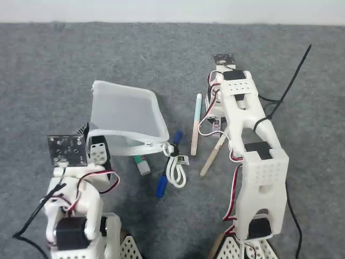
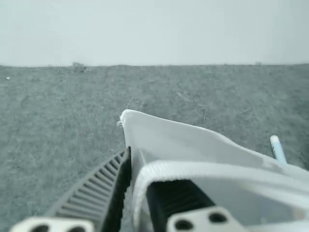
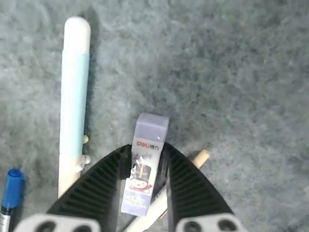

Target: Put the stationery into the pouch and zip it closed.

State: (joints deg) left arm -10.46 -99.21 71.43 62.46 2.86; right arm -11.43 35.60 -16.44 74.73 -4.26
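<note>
A white translucent pouch (image 1: 126,116) stands open on the grey carpet, and my left gripper (image 1: 96,141) is shut on its near rim. In the left wrist view the zip edge of the pouch (image 2: 193,145) runs between the black fingers (image 2: 96,191). My right gripper (image 3: 146,152) is shut on a small purple-and-white eraser (image 3: 150,130), low over the carpet. Beside it lie a pale blue pen (image 3: 72,96) and a wooden pencil (image 3: 198,157). From above, the pen (image 1: 195,124), pencil (image 1: 213,155), blue marker (image 1: 161,184) and a green-capped item (image 1: 142,164) lie between the arms.
A white cord loop (image 1: 177,171) hangs from the pouch's zip end beside the blue marker. A black cable (image 1: 294,81) trails off the right arm toward the back. Grey carpet (image 1: 64,70) stretches open to the left and behind the pouch.
</note>
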